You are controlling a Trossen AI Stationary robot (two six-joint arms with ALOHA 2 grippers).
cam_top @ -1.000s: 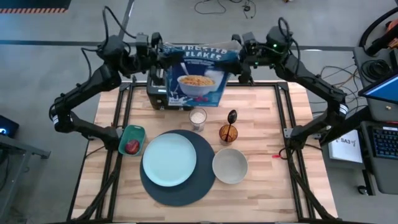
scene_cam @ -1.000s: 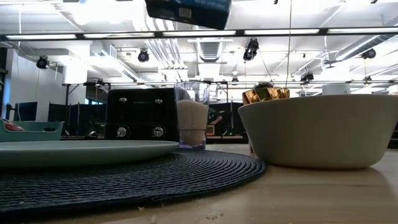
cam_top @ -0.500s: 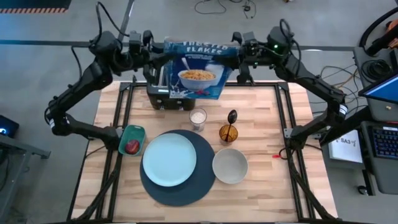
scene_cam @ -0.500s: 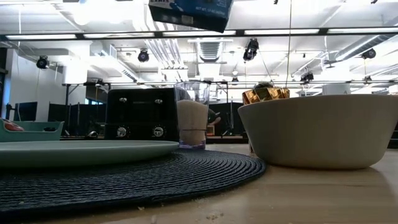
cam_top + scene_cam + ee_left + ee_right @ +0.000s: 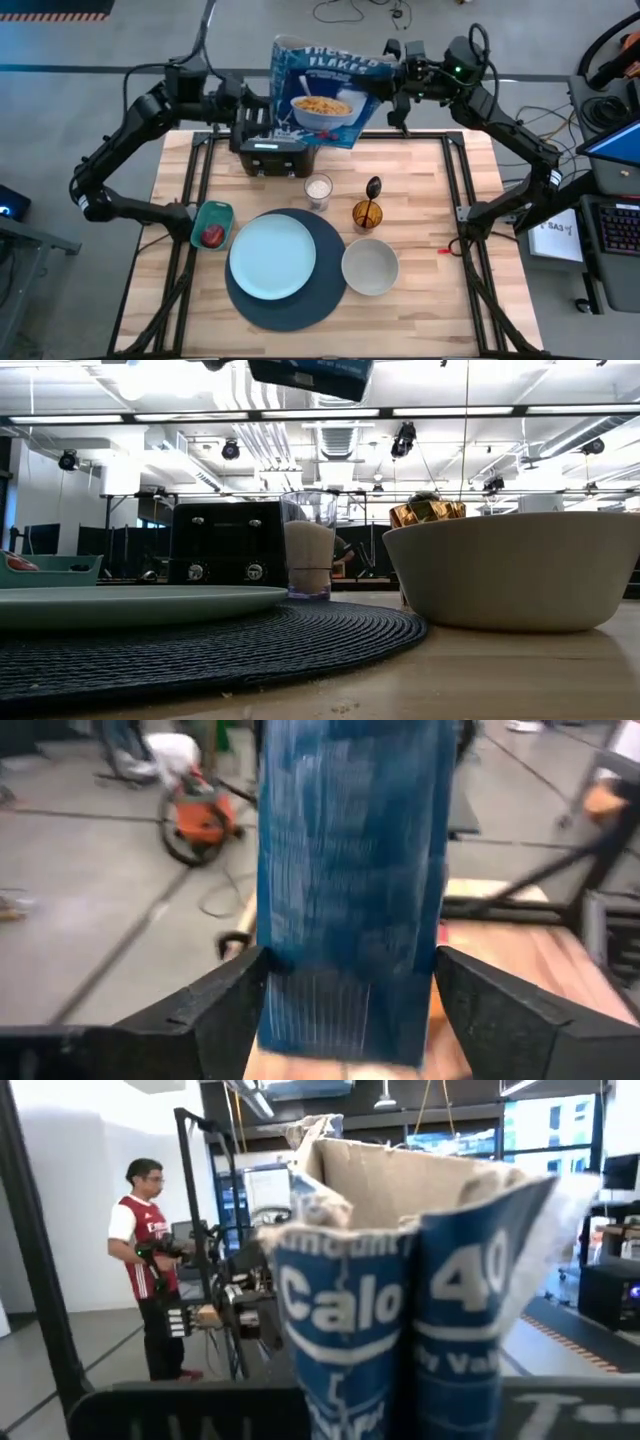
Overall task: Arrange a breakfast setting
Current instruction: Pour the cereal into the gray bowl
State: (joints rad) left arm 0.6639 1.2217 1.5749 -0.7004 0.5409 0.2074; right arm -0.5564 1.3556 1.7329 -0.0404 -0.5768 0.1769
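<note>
The blue cereal box [image 5: 320, 95] hangs in the air over the black toaster [image 5: 270, 150] at the table's far edge, its open top toward the far side. It also shows in the low view [image 5: 310, 372]. My right gripper [image 5: 388, 85] is shut on its right side near the top. My left gripper [image 5: 258, 108] is open at the box's left side. In its wrist view its fingers [image 5: 240, 1000] stand on either side of the box's narrow face [image 5: 350, 890]; whether they touch it I cannot tell. The pale blue plate [image 5: 272, 257] lies on the dark blue mat [image 5: 290, 312]. The cream bowl [image 5: 370, 267] stands beside it. The bagel is not in view. My right gripper holds the cereal box by its narrow side panel just below the torn-open top [image 5: 400, 1330], coming level from the table's right. The panel is creased inward there. The fingers themselves are hidden at the picture's bottom edge. The box hangs clear of the table and the toaster, tilted.
The amber glass [image 5: 367, 214] with the dark spoon [image 5: 373, 188] in it and a clear glass of white stuff [image 5: 318, 190] stand mid-table. The teal dish [image 5: 212, 222] holds the dark red fruit [image 5: 213, 236]. A person [image 5: 150, 1270] stands in the room beyond.
The cereal box has gone up and toward the table's far right with my right gripper. My left gripper has drawn back a little toward the table's left edge, away from the box's left side.
</note>
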